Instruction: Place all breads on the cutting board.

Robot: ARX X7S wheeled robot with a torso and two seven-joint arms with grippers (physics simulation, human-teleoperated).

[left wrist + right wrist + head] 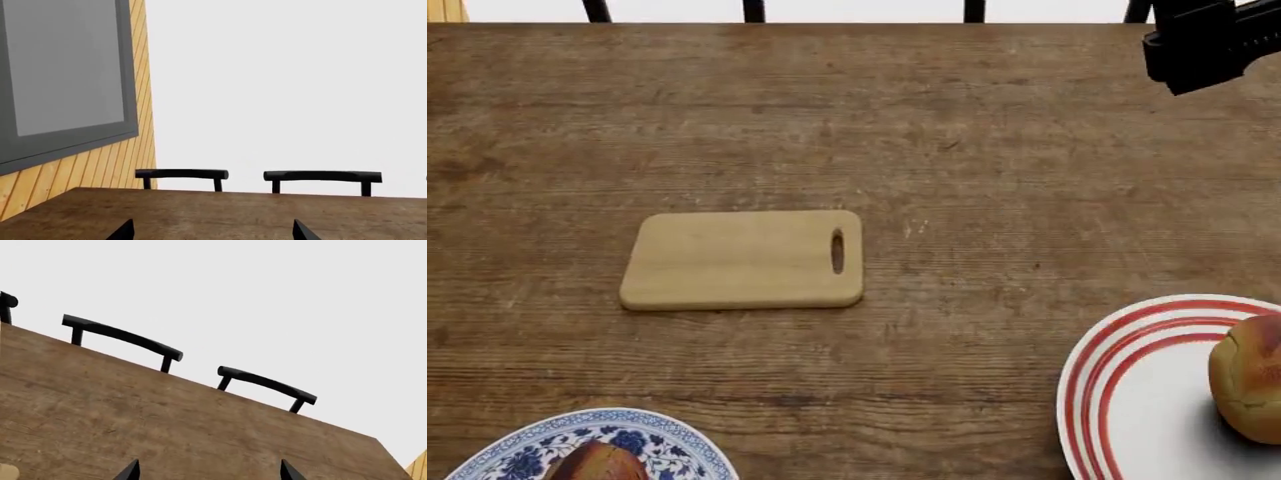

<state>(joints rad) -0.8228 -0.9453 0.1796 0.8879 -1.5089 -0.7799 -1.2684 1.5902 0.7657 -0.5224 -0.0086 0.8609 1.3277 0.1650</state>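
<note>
The light-wood cutting board (742, 259) lies bare in the middle of the table, its handle slot at its right end. The dark reddish-brown bread (598, 463) sits on a blue patterned plate (681, 442) at the near left, cut by the frame edge. On a red-ringed white plate (1121, 385) at the near right rests the golden-tan bread (1252, 375). My left gripper (213, 231) is open over bare table. So is my right gripper (208, 471). Only a black part of the right arm (1214, 40) shows in the head view, at the far right.
The brown wooden table (988, 160) runs to a far edge lined with black chairs (181, 174) (123, 335). A yellow slatted wall (143, 100) with a grey framed panel (63, 65) stands past the table's far left corner.
</note>
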